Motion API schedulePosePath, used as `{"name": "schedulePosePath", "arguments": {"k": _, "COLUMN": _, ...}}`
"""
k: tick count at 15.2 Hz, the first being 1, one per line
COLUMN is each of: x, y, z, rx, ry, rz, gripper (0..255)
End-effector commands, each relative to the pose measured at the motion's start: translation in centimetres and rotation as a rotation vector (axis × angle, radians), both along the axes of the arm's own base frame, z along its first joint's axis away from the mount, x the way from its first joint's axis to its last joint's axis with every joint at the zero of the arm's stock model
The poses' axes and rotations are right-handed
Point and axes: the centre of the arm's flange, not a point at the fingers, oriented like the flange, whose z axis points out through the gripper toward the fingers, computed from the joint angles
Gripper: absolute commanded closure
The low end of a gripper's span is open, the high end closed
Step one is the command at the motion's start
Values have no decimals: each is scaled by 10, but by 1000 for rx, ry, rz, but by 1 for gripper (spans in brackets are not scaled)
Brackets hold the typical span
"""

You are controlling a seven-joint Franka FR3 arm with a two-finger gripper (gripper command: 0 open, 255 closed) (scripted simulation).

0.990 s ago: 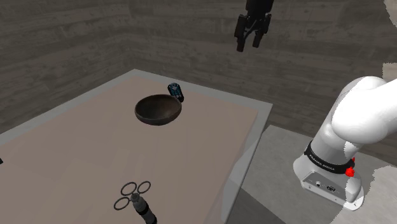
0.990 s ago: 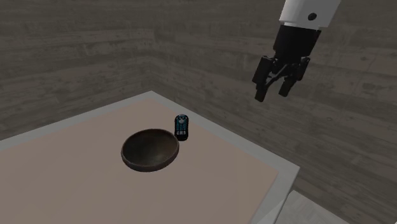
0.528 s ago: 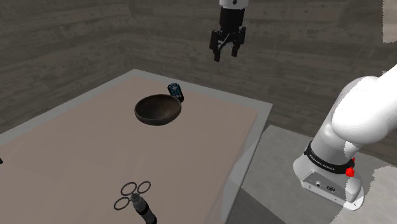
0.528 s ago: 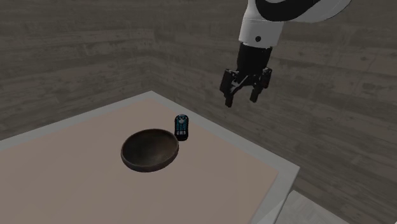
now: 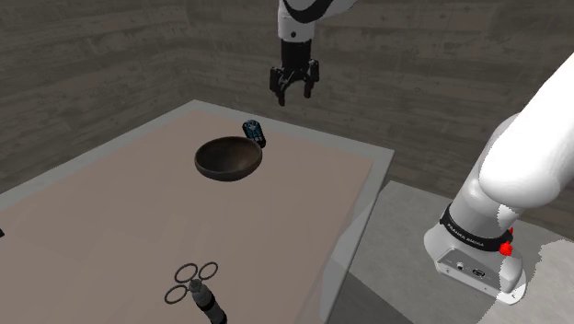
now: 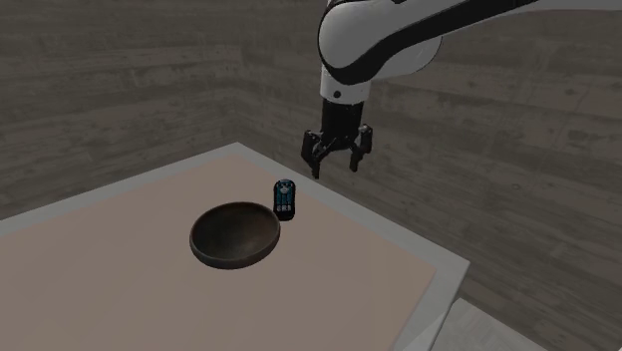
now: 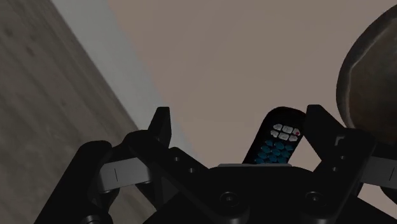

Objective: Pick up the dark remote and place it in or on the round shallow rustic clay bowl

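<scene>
The end effector [image 5: 293, 92] [image 6: 337, 165] [image 7: 238, 121] hangs in the air with its fingers spread apart, holding nothing. Below it, and a little to one side, the dark remote [image 5: 255, 133] [image 6: 285, 198] [image 7: 277, 143] lies flat just beside the rim of the dark brown bowl [image 5: 227, 158] [image 6: 236, 234] [image 7: 369, 83]. Both sit near the far edge of the desk [image 5: 110, 221].

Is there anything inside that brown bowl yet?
Empty. The bowl shows only its bare dark inside, and the remote lies on the table outside it, beside the rim.
</scene>
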Motion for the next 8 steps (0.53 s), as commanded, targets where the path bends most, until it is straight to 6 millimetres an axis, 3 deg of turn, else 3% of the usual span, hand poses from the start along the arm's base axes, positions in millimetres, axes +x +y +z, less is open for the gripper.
{"name": "schedulePosePath", "arguments": {"k": 1, "x": 22, "y": 7, "z": -13, "rx": -5, "ry": 8, "rz": -15, "gripper": 0}}
{"name": "schedulePosePath", "arguments": {"k": 8, "x": 101, "y": 31, "z": -64, "rx": -25, "ry": 33, "rz": -65, "gripper": 0}}
